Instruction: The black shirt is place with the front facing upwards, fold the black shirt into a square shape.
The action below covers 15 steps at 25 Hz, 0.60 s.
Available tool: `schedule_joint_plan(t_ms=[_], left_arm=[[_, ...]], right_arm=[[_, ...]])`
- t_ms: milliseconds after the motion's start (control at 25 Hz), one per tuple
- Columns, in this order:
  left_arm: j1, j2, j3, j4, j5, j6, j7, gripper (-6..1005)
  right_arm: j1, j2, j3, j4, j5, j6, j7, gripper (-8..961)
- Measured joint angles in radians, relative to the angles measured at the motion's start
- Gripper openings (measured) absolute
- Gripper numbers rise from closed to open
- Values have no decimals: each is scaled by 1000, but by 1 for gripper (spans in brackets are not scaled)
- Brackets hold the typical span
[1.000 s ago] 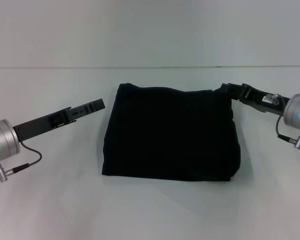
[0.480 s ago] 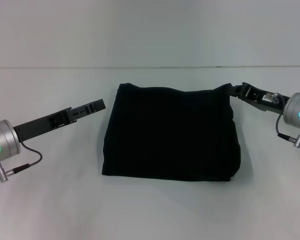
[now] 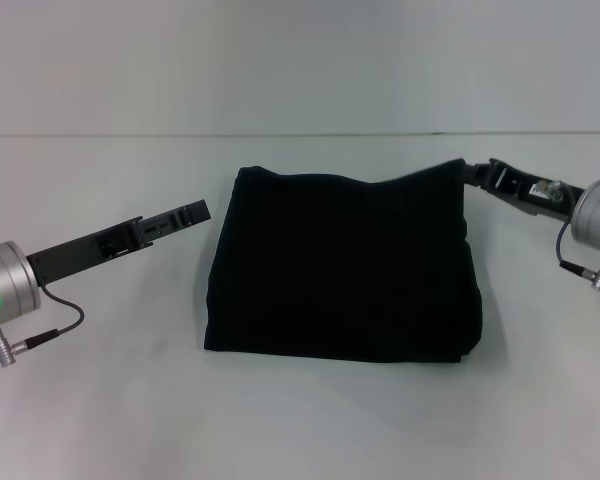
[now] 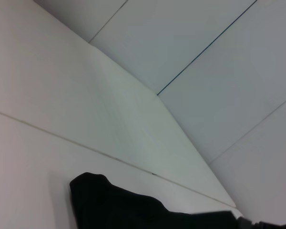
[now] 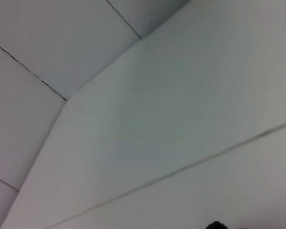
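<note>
The right claw's (image 3: 467, 172) tips are hidden in the black shirt's (image 3: 340, 265) far corner, now lifted higher; grip unclear. Left claw (image 3: 195, 212), open, hovers beside it.

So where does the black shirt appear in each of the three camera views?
Head view: the black shirt lies folded at the middle of the table.
Left wrist view: the shirt shows as a dark mass at the bottom edge.
Right wrist view: only a small dark bit at the bottom edge, perhaps the shirt.
Shared landmark: the white table.
</note>
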Motion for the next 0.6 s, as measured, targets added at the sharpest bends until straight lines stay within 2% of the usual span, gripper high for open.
schedule_joint_plan(t_ms=[320, 600], left_arm=[[1, 0, 0, 0, 0, 0, 0, 939], [-2, 0, 0, 0, 5, 0, -2, 938]], right_arm=[[-19, -3, 9, -60, 55, -38, -71, 35], [-23, -6, 8, -55, 67, -14, -102, 54]])
